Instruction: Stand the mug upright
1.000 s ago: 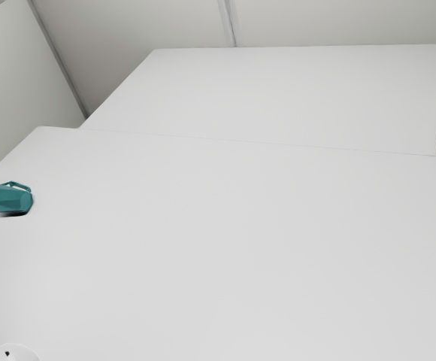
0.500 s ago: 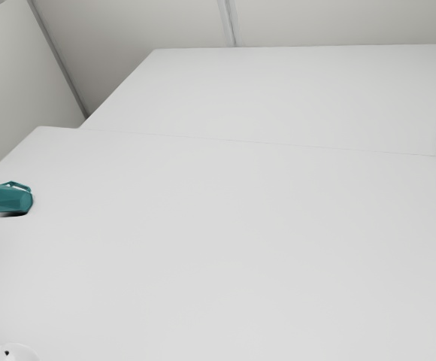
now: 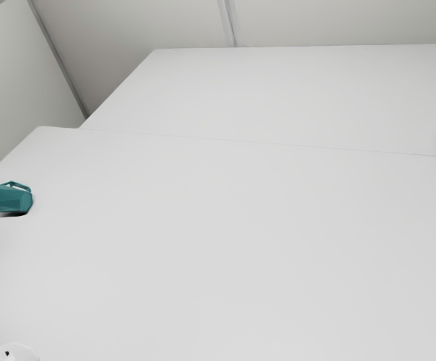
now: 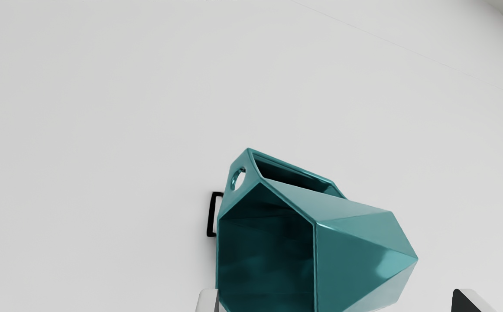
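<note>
- Currently, mug (image 3: 10,200) lies on its side on the table (image 3: 240,241), near the exterior view's left edge; not upright.
- End effector: gripper (image 4: 338,301) released, its fingers wide apart with the mug's body between them, nothing grasped.
- Orientation, wrist view: open mouth (image 4: 266,255) toward one finger (image 4: 208,301), base end (image 4: 392,290) toward the other, handle (image 4: 296,167) along the flank.
- Clearance: uneven. Finger at the mouth sits very close to the rim, contact cannot be confirmed; a visible gap remains at the base end.
- Step in hand, as judged: securing a hold that allows a quarter turn, mouth up, base down.
- Caution: closing from this offset would probably push the mug along by its rim. Centre the spacing, then close slowly.
- Concern: a mouth-to-base pinch may put the base-side finger beneath the mug during the tilt. Gripping across the body, or over the rim wall, looks kinder.
- Handling: smooth facets may slip; seat the pads on flats rather than ridges.
- Finish: raise slightly while turning, lower until the base sits flat, then release straight, clear of the handle.
</note>
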Motion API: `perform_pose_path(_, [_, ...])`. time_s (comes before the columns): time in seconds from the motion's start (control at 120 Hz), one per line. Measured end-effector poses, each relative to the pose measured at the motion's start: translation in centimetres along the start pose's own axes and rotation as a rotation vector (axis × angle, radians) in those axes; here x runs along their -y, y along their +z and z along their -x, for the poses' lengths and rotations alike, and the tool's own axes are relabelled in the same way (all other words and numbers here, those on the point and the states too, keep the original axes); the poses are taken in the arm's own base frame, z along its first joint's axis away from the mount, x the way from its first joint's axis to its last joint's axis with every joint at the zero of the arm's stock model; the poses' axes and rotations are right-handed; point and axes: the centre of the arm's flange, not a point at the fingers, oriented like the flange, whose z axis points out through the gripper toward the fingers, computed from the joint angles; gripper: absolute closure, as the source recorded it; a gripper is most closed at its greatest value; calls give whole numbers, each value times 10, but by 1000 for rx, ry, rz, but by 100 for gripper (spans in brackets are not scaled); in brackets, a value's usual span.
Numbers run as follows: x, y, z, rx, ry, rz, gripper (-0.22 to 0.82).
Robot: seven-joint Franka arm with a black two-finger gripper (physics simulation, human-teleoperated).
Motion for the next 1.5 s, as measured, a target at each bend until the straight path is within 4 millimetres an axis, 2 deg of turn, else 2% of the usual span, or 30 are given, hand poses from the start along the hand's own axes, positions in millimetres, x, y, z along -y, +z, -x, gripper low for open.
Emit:
perform_pose_path(0.292, [9, 24, 4, 4, -3, -25, 2])
perform_pose_path(0.667, [-2, 53, -14, 3, 22, -10, 2])
perform_pose_path(0.883, [-6, 61, -11, 16, -17, 22, 2])
perform_pose_path(1.133, [-15, 81, -13, 33, -60, 67, 2])
perform_pose_path(1.5, [-21, 97, -10, 47, -125, 106, 20])
